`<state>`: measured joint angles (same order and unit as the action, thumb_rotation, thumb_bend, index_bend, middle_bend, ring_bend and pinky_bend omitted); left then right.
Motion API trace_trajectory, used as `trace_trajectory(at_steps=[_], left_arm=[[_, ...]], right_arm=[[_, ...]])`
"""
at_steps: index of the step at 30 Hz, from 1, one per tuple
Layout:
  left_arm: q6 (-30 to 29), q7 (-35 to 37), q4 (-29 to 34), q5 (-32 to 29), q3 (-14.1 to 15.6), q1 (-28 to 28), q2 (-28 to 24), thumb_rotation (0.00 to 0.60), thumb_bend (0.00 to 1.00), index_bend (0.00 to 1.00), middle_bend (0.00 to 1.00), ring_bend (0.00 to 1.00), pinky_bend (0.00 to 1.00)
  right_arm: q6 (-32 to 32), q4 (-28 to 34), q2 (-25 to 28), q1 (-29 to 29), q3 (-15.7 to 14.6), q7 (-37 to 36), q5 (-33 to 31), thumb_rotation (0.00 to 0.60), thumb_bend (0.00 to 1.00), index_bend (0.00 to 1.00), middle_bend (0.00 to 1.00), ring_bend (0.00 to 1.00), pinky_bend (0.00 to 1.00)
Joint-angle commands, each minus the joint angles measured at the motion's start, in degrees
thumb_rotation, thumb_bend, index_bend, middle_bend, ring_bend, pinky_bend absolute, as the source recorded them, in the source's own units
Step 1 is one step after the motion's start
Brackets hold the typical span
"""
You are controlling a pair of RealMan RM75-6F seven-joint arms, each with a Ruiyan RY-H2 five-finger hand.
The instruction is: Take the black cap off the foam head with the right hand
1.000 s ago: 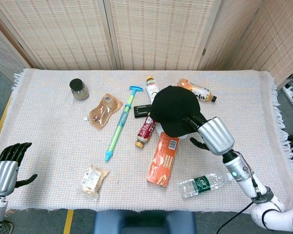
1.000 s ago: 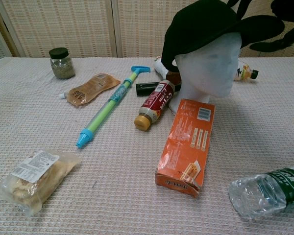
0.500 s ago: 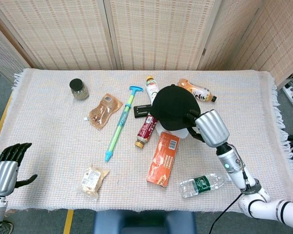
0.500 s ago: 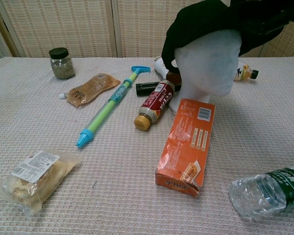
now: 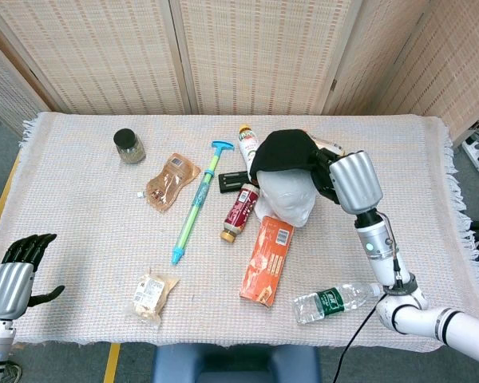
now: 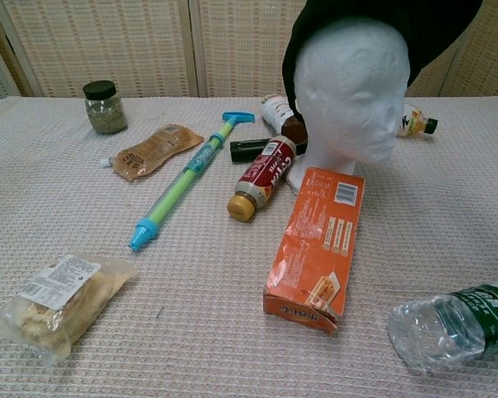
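Since the earlier frame the right hand (image 5: 345, 177) had peeled the soft, light black cap (image 5: 286, 152) partway back on the foam head (image 5: 287, 199), fingers gripping its brim edge.

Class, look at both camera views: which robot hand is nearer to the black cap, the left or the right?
The right. The right robot hand grips the black cap at the foam head, touching it. The left robot hand hangs off the table's near left corner, far from the cap.
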<state>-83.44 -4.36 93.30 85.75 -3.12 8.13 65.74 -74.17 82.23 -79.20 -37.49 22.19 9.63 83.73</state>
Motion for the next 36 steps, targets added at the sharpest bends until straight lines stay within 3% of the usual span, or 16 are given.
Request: trace_trajectory(at_steps=[1, 9, 17, 29, 36], left_arm=[[0.1, -0.1, 0.1, -0.1, 0.0, 0.1, 0.0, 0.6, 0.03, 0.17, 0.18, 0.15, 0.16], [0.7, -0.6, 0.6, -0.1, 0.1, 0.4, 0.0, 0.6, 0.03, 0.17, 0.18, 0.15, 0.16], [1.4, -0.8, 0.9, -0.1, 0.4, 0.7, -0.1, 0.6, 0.03, 0.16, 0.18, 0.15, 0.16], [1.7, 0.2, 0.7, 0.7, 0.7, 1.0, 0.2, 0.6, 0.03, 0.16, 0.18, 0.15, 0.16], [1.3, 0.7, 0.9, 1.3, 1.1, 0.8, 0.2, 0.6, 0.03, 0.16, 0.18, 0.15, 0.16]], right_arm=[[1.7, -2.3, 0.0, -1.7, 0.9, 1.3, -1.6, 0.6, 0.7, 0.81, 0.69, 0.99, 1.0], [4.9, -10.5, -0.9, -5.1, 1.8, 2.8, -4.8, 0.6, 0.71, 0.81, 0.69, 0.99, 1.0], [5.0, -15.8, -0.5, -5.0, 0.3, 1.6, -5.7, 0.6, 0.71, 0.81, 0.69, 0.99, 1.0], [1.8, -11.3, 7.2, 4.6, -7.1, -3.2, -4.2, 0.6, 0.71, 0.81, 0.69, 0.99, 1.0], [1.0, -9.1, 8.3, 9.0, -11.1, -7.2, -3.4, 0.6, 0.71, 0.81, 0.69, 0.99, 1.0]])
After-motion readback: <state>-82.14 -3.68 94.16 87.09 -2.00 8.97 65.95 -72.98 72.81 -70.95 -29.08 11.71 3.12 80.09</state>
